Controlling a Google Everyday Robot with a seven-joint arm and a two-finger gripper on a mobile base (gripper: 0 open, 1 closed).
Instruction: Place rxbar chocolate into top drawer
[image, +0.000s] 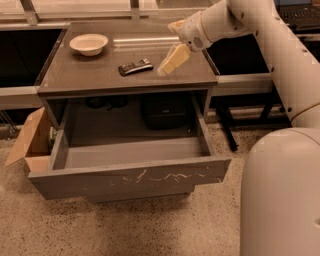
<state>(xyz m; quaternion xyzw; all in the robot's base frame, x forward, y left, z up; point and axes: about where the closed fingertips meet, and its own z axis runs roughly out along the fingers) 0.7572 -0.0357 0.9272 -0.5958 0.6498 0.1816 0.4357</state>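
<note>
The rxbar chocolate (135, 67) lies flat on the grey table top (85, 75), near its middle. The top drawer (130, 178) is pulled out below the table top; its front panel has white scratches and its inside holds dark things at the back. My gripper (166, 48) hovers over the table just right of the bar, apart from it. Its pale fingers (173, 59) are spread and hold nothing.
A white bowl (88, 44) sits at the table's back left. An open cardboard box (29, 142) stands on the floor left of the drawer. A black object (165, 111) sits inside the drawer, at its back. My white arm (280, 200) fills the lower right.
</note>
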